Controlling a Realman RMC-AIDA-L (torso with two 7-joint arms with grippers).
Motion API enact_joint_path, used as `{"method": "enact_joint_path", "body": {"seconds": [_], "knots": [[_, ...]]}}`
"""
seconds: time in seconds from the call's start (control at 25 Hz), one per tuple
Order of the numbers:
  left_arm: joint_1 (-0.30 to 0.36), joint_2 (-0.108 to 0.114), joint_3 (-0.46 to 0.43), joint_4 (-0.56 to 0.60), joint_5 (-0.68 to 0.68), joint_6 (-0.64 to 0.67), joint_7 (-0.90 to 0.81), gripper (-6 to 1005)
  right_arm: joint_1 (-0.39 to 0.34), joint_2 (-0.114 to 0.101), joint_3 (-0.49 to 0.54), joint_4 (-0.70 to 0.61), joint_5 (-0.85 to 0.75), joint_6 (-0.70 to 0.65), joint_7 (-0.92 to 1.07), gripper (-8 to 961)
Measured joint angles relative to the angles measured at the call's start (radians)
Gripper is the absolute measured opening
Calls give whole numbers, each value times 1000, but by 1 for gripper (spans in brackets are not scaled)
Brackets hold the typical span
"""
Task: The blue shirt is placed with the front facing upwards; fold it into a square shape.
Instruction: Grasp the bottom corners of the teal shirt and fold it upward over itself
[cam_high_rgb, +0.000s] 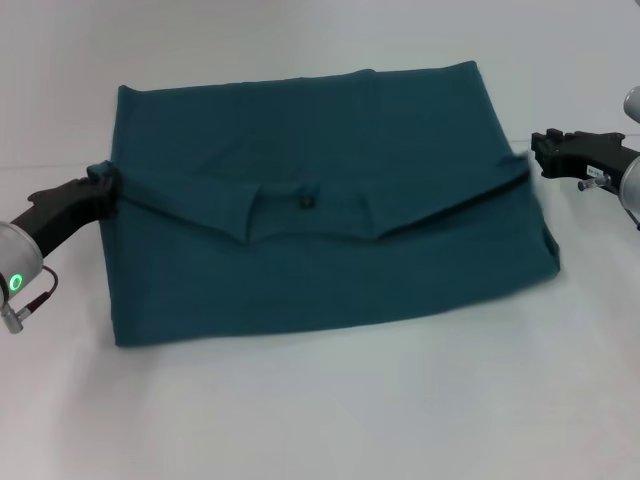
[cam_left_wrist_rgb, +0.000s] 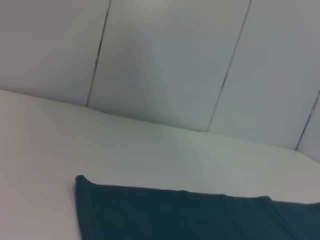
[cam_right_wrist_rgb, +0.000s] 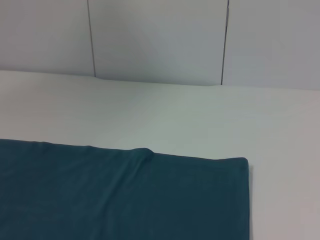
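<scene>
Head cam: my left gripper (cam_high_rgb: 100, 183) pinches the folded dark teal-blue cotton shirt (cam_high_rgb: 320, 230); right gripper (cam_high_rgb: 535, 152) alongside (grip unclear). Wrist cams show cloth, table and wall panels.

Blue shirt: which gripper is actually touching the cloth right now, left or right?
The left gripper: it meets the blue shirt at its bunched left edge. The right gripper sits just off the right edge.

One blue shirt (cam_high_rgb: 320, 200), folded, with one small dark label (cam_high_rgb: 307, 201). Two grippers: left gripper (cam_high_rgb: 103, 185) and right gripper (cam_high_rgb: 537, 150). One white table (cam_high_rgb: 320, 410). Several grey wall panels (cam_right_wrist_rgb: 155, 35) behind.
</scene>
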Motion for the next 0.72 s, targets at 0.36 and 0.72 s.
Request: {"method": "enact_joint_path", "body": {"seconds": [0.36, 0.72], "knots": [[0, -3, 4, 1, -41, -29, -2, 156, 9, 0, -13, 1, 12, 33, 0, 206], [-8, -1, 54, -1, -43, -81, -46, 642, 8, 7, -13, 1, 13, 39, 5, 462]]}}
